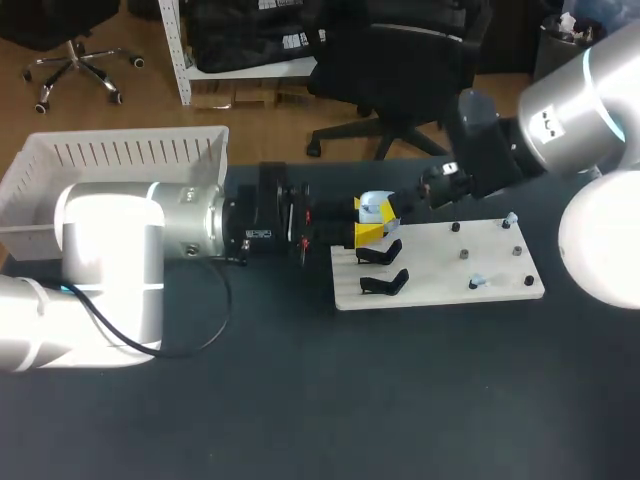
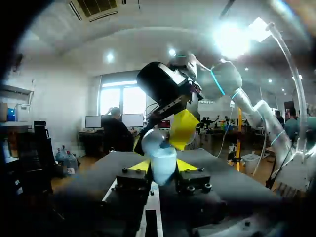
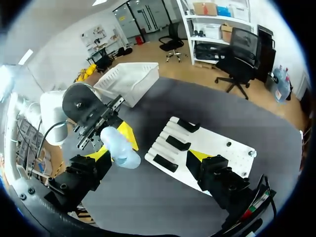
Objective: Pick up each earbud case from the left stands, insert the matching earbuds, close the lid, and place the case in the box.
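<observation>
Head view shows my left gripper [image 1: 369, 222] closed on the pale blue rounded plastic earbud case [image 1: 376, 204], squeezing it from both sides at the left edge of the white flat board [image 1: 440, 275], near two black stands [image 1: 384, 283]. My right gripper [image 3: 149, 157] sits just beside the case, fingers spread wide, holding nothing

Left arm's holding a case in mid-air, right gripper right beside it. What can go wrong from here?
1. Collision: the right gripper hangs open very close to the left gripper; a slightly misaligned move may knock their fingers together.
2. Slip: the earbud case is pinched only between the left gripper's yellow tips, above the table; a push from the right gripper could twist it loose and drop it.
</observation>
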